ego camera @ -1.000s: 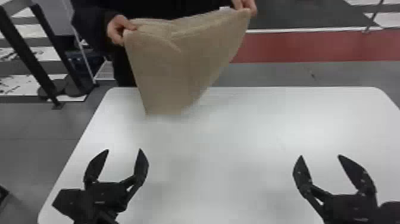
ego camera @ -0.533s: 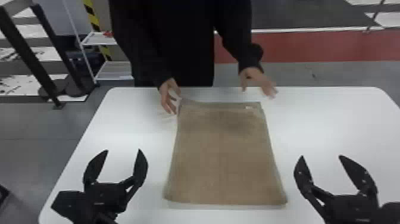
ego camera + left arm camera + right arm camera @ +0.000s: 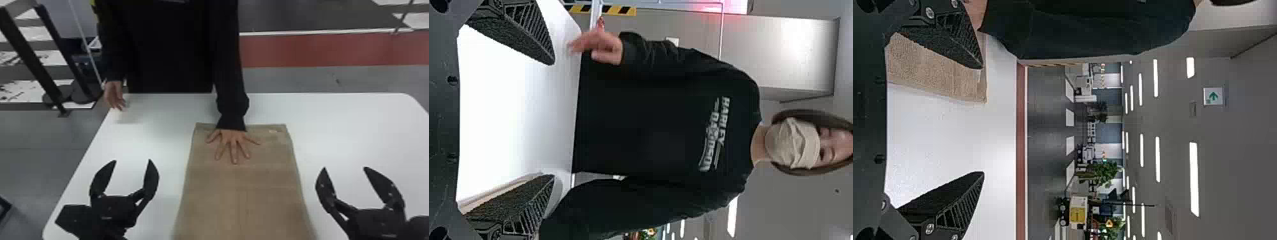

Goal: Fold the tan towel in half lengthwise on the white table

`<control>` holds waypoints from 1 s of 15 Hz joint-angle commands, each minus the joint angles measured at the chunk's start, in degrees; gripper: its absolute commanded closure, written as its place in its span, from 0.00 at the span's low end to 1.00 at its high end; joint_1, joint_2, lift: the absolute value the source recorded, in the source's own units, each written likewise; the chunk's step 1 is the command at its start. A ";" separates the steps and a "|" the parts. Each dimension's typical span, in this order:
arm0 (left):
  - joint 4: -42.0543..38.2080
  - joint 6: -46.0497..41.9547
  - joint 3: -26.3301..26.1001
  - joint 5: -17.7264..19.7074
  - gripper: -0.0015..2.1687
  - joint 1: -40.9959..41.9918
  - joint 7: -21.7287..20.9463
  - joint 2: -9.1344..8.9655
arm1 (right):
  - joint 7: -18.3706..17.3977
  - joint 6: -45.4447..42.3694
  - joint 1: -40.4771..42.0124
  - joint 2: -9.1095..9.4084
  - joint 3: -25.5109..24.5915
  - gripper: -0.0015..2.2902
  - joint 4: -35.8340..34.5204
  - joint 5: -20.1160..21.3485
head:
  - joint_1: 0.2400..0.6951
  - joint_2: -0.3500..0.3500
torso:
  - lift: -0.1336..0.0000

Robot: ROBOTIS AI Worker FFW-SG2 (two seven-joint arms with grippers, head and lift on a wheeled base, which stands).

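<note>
The tan towel [image 3: 242,191] lies spread out on the white counter [image 3: 351,127], with a person's splayed hand [image 3: 234,143] flat on its far end, likely to smooth or settle it, while the person's other hand [image 3: 115,95] is well apart to the towel's left. The left pincer [image 3: 132,161] stands wide and empty to the towel's left, and the right pincer [image 3: 344,168], likewise wide and empty, to its right, presumably flanking it so the long edges are within reach once the person clears.
</note>
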 commanded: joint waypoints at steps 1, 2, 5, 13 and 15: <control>0.16 -0.02 0.00 0.00 0.03 0.00 0.00 0.00 | 0.00 0.00 -0.01 0.02 0.04 0.06 0.05 0.01 | 1.00 0.63 | 0.26; 0.16 -0.02 0.00 0.00 0.03 0.00 0.00 0.00 | 0.00 0.00 -0.01 -0.07 0.04 0.06 -0.04 0.01 | 1.00 0.63 | 0.26; -0.81 -0.02 -0.09 0.00 0.03 0.35 0.00 0.00 | 0.00 0.00 -0.01 -0.33 -0.05 0.06 -0.04 -0.26 | 1.00 0.63 | 0.26; -1.16 0.16 -0.26 0.00 0.03 0.70 -0.09 0.00 | 0.00 0.18 0.69 -0.33 0.13 0.06 -0.66 -0.17 | 1.00 0.63 | 0.26; -1.16 0.33 -0.35 0.00 0.03 0.53 -0.09 0.00 | 0.00 0.18 0.78 -0.33 0.04 0.06 -0.74 -0.17 | 1.00 0.63 | 0.26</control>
